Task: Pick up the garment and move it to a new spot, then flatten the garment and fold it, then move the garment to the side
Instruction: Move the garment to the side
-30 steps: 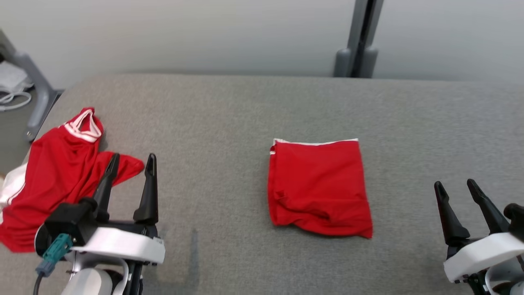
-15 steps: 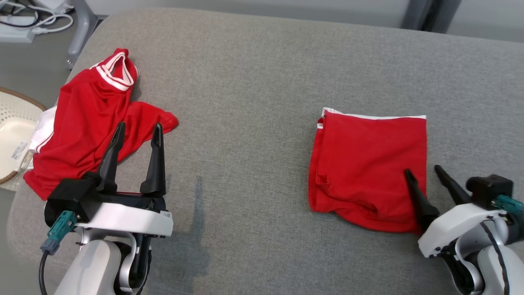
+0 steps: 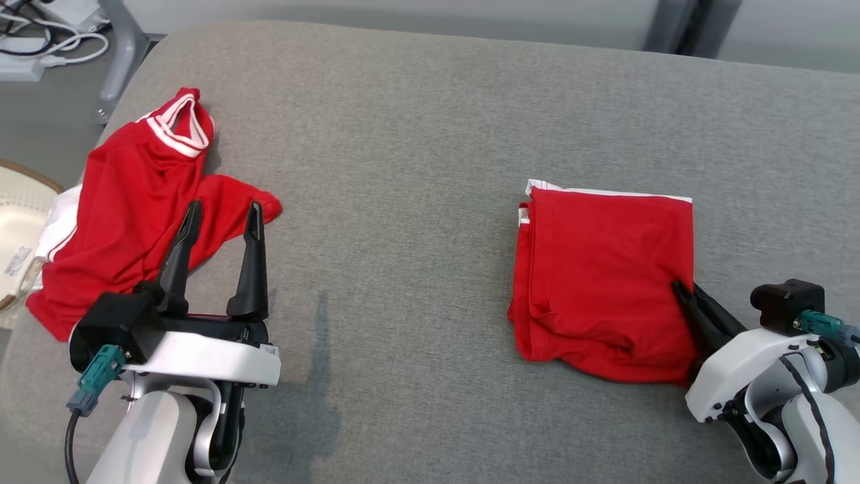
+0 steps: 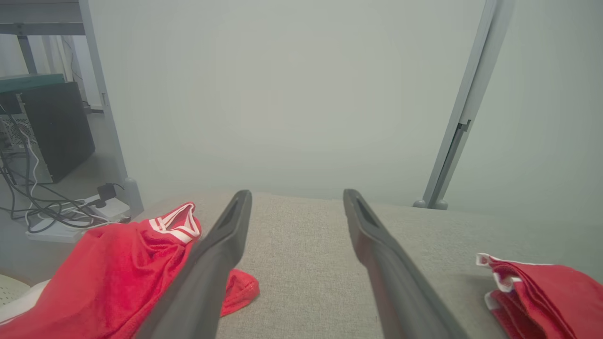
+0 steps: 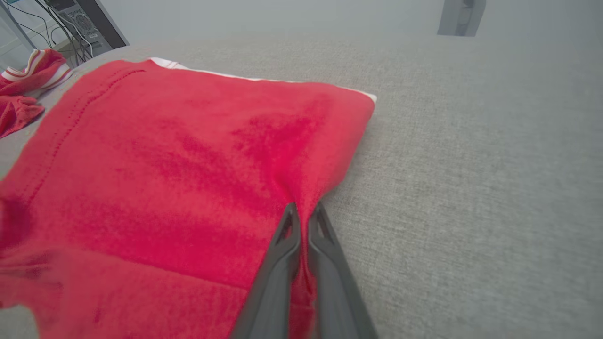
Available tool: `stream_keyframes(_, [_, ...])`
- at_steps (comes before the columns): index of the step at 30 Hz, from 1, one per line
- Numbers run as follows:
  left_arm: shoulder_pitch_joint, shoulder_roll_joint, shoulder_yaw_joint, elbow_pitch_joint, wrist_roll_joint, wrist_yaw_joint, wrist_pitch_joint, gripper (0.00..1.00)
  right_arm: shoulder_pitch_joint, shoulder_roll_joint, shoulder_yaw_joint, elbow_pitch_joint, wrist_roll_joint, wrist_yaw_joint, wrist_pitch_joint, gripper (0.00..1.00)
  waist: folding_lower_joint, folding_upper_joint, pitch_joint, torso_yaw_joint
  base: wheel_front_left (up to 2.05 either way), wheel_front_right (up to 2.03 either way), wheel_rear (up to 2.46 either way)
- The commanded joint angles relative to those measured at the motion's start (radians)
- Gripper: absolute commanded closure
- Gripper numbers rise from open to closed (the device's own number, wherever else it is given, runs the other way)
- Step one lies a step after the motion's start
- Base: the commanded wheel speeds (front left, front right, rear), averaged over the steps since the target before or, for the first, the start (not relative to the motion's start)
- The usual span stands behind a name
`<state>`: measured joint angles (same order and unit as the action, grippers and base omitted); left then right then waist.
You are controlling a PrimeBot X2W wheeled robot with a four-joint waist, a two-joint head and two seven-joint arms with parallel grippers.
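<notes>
I see the right fingers (image 5: 278, 273) pinching the edge of the folded garment (image 3: 598, 269), left fingers (image 3: 250, 269) spread wide, empty

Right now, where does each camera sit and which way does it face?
Head view: head-mounted, looking down at the grey cushion; left gripper open, right gripper shut on the folded garment.
Left wrist view: faces the wall between its spread fingers.
Right wrist view: along its shut fingers onto that garment.
Shared: the folded garment.
</notes>
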<state>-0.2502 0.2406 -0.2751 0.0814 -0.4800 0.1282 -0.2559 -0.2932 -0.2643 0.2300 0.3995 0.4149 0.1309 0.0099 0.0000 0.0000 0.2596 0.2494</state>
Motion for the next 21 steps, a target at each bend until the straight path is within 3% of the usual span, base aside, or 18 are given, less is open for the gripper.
stream_keyframes(1, [0.003, 0.007, 0.002, -0.004, 0.008, -0.001, -0.002, 0.00, 0.001, -0.016, 0.001, -0.001, -0.001, 0.000, -0.002, 1.00, 0.0000, 0.0000, -0.009, -0.023, 0.00, 0.00, 0.00])
stream_keyframes(11, [0.021, 0.042, 0.009, -0.076, 0.021, 0.022, 0.023, 0.00, 0.008, -0.054, 0.054, -0.014, 0.008, 0.000, -0.003, 1.00, 0.0000, 0.0000, 0.007, -0.209, 0.00, 0.00, 0.00])
stream_keyframes(21, [-0.025, 0.083, 0.000, -0.177, 0.047, 0.032, 0.079, 0.00, -0.123, -0.107, 0.168, 0.049, 0.019, 0.000, -0.070, 1.00, 0.0000, 0.0000, 0.100, -0.386, 0.00, 0.00, 0.00])
